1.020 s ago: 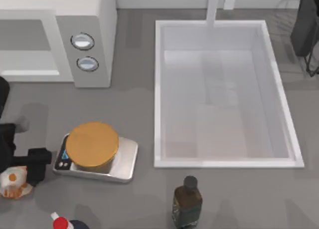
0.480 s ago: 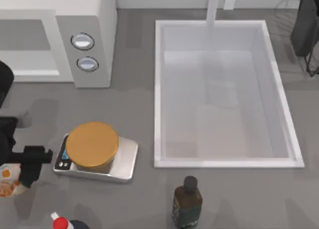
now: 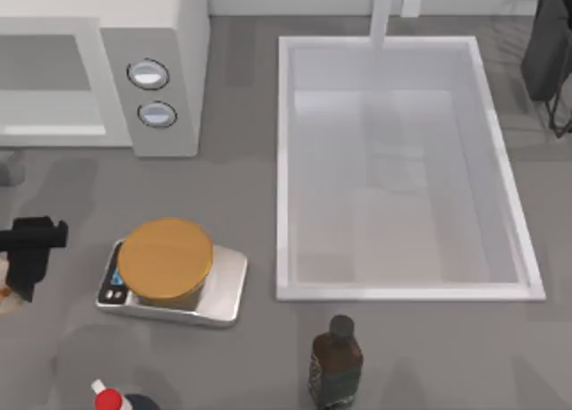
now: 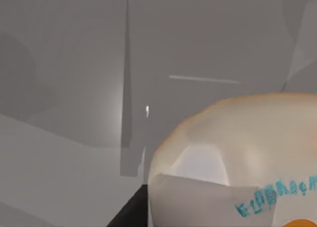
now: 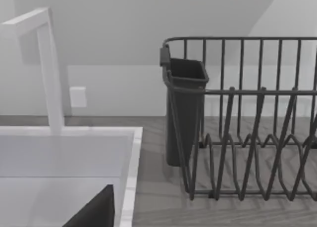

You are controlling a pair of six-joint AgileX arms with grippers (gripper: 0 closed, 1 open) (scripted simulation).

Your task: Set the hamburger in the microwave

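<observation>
So at this point we had the left end effector (image 3: 27,254) at the far left edge of the desk (image 3: 250,356), just left of the scale (image 3: 172,285) and in front of the microwave (image 3: 98,66). It was clenched on the hamburger (image 4: 233,162); in the left wrist view the bun sat right up against the camera, pale and rounded with a bit of teal lettering on its wrapper. From above we could barely make out a sliver of it at the picture's edge under the black fingers.

The microwave cavity (image 3: 45,88) was open toward us, up and slightly right of where we were holding. Our read: the carry was underway and the burger wasn't in yet.

To do this bit well, we figured:
- keep the grip steady, a soft bun can squash or slip
- come in level with the cavity floor, clear of the front lip
- steer clear of the knob panel (image 3: 152,93) on the right of the opening
- go well inside before letting go, so it doesn't roll back out onto the desk

The scale's orange disc sat close on the right, so swinging wide that way looked risky. The right arm was parked by the dish rack (image 5: 242,123) past the sink (image 3: 402,169); we couldn't tell what its end effector was doing.
</observation>
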